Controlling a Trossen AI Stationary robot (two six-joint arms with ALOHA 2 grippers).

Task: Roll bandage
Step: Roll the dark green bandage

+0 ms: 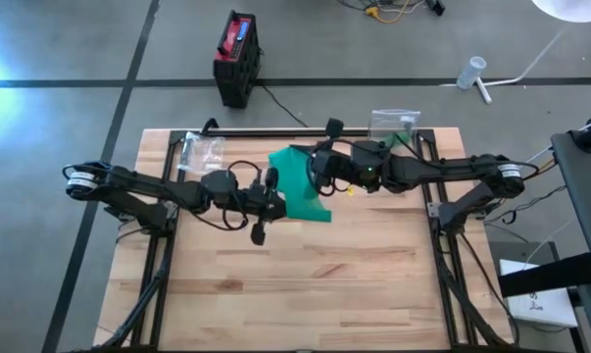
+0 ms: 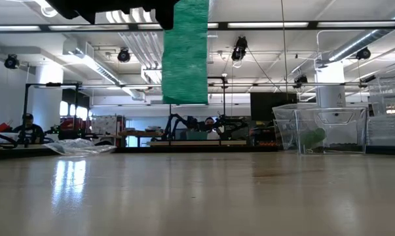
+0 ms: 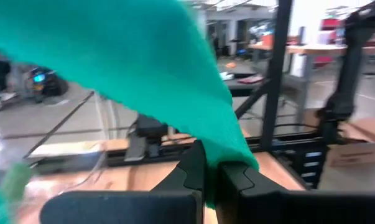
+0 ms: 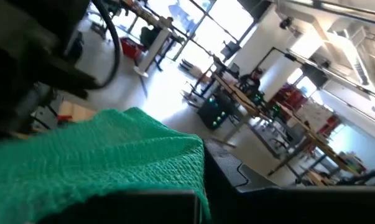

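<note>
the green bandage (image 1: 300,184) hangs in the air above the desk (image 1: 305,284), stretched between both hands: left hand (image 1: 275,203) and right hand (image 1: 320,169) each pinch an end.

A: What colour is the bandage (image 1: 300,182)?
B: Green, a teal green, with a fine woven mesh texture.
A: And the table (image 1: 305,284)?
B: Light wood, striped in pale planks.
A: The arms?
B: Dark, nearly black. The clear box (image 2: 320,128) holds something green.
</note>
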